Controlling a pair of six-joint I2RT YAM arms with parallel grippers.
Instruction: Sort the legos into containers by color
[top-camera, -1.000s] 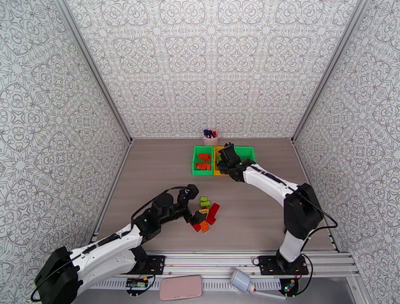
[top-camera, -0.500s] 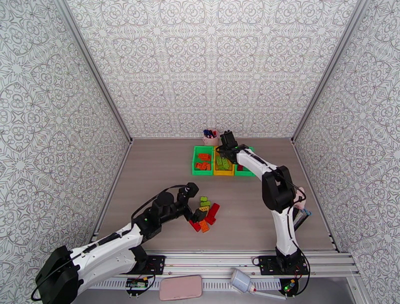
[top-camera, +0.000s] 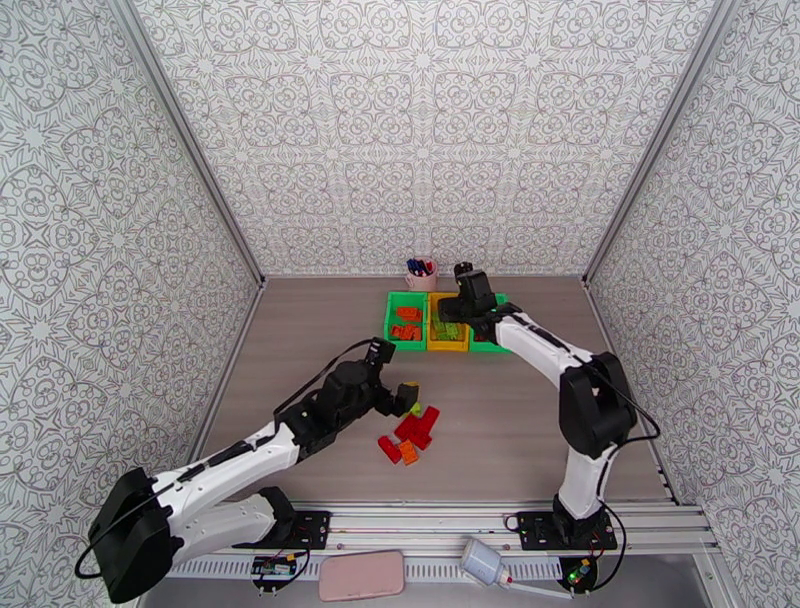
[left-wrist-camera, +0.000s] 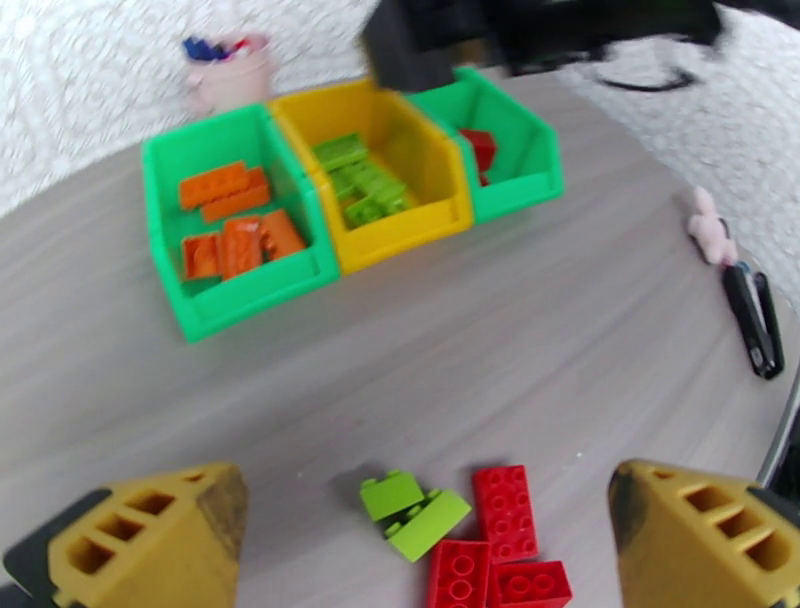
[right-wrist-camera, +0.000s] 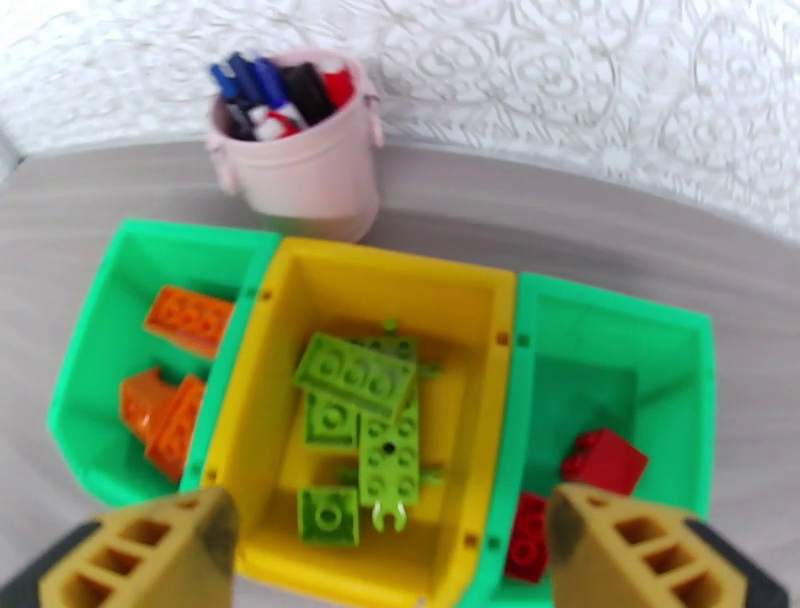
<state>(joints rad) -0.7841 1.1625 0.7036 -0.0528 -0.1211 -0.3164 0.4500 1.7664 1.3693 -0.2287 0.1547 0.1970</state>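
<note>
Since half a second ago my left claw (top-camera: 404, 396) has lifted and shifted up the table (left-wrist-camera: 560, 330). Its fingers stand wide and empty above two light green bricks (left-wrist-camera: 412, 507), just beside the red bricks (left-wrist-camera: 503, 520). I'd drop straight down, pinch one green brick clear of the reds, then carry it to the yellow bin (left-wrist-camera: 400, 235), where my right claw (top-camera: 468, 298) hangs wide open.

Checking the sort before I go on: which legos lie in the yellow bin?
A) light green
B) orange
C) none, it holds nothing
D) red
A: the yellow bin holds light green legos; the orange legos lie in the left green bin, the red legos in the right green bin.
</note>
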